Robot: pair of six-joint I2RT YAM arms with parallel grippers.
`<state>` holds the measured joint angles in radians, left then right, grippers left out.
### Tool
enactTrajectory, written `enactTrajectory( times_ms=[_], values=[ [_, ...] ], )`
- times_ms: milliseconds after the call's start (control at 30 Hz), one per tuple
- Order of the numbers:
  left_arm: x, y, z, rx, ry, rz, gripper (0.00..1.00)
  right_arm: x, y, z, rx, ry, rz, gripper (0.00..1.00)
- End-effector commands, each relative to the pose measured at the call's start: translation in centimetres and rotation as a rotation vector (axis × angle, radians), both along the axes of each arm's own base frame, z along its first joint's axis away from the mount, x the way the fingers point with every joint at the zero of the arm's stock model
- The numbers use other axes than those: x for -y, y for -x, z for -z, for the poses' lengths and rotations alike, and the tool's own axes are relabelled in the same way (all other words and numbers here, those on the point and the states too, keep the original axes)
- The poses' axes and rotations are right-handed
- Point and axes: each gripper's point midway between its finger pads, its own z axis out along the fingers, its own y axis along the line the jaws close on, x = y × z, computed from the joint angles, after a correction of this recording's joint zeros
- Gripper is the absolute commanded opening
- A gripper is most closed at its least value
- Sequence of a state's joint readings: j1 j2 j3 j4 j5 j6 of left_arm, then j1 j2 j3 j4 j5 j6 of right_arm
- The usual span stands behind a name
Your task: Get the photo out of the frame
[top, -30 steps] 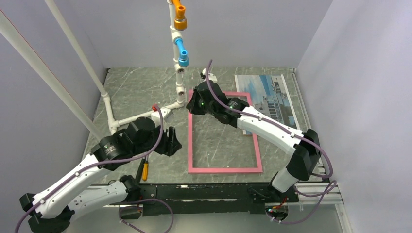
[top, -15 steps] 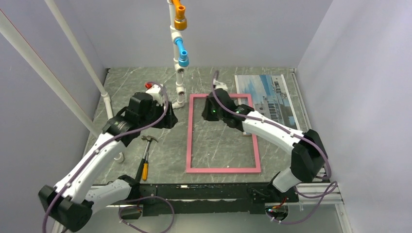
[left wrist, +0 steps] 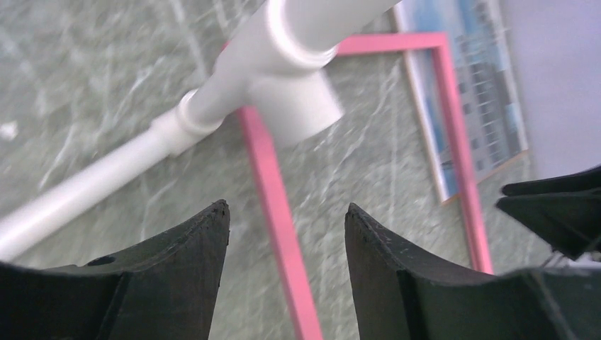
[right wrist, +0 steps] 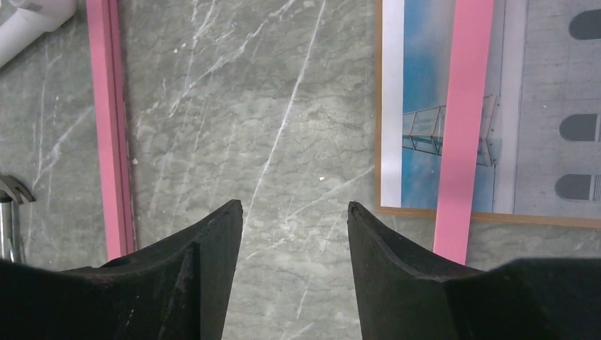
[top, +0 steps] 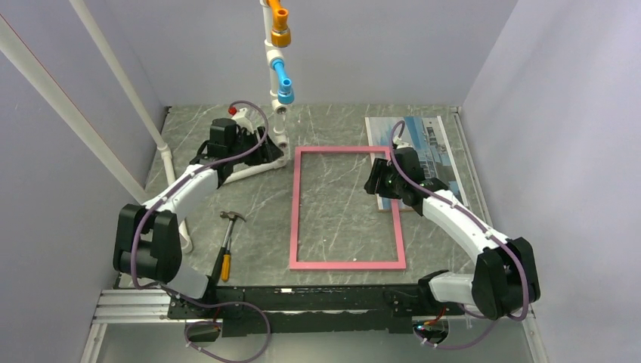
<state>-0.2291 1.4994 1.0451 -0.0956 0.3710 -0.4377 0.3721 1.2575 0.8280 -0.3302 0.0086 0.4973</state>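
Jaws are standing apart, gripping nothing, on both the right gripper (right wrist: 294,209) and the left gripper (left wrist: 287,212). Right gripper is hovering over the table (right wrist: 283,106) inside the pink frame (right wrist: 464,106), whose right rail is lying across the photo (right wrist: 418,106), flat at the table's far right. Left gripper is hanging beside the white pipe (left wrist: 283,42), well apart from the photo.

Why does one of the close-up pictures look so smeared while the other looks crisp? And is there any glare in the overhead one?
Left wrist view: the pipe and pink frame are smeared and soft, probably from motion. Right wrist view: crisp, with the table veins and the photo clear. Top view: even light, faint soft shadows, no strong glare.
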Motion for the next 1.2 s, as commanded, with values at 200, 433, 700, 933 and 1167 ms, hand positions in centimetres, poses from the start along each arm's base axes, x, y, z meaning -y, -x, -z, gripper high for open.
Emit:
enactTrajectory(
  times_ms=[200, 433, 700, 933, 1167],
  values=[
    [4.5, -1.5, -1.8, 0.151, 0.272, 0.107, 0.59, 0.5, -1.9, -1.6, 0.091, -0.058, -0.045, 0.59],
    [5.5, -1.6, -0.1, 0.156, 0.322, 0.07, 0.6, 1.6, -1.8, -0.9, 0.084, -0.062, -0.017, 0.59],
    [5.5, -4.5, 1.8, 0.174, 0.389, -0.028, 0.64, 5.4, -1.8, 1.1, -0.001, -0.007, 0.178, 0.64],
    [5.4, -7.1, 2.7, 0.175, 0.365, -0.088, 0.66, 8.8, -2.9, 3.6, -0.078, 0.137, 0.3, 0.66],
    [5.0, -8.7, 3.3, 0.181, 0.323, -0.121, 0.68, 9.1, -4.6, 4.1, -0.071, 0.172, 0.285, 0.67]
  ],
)
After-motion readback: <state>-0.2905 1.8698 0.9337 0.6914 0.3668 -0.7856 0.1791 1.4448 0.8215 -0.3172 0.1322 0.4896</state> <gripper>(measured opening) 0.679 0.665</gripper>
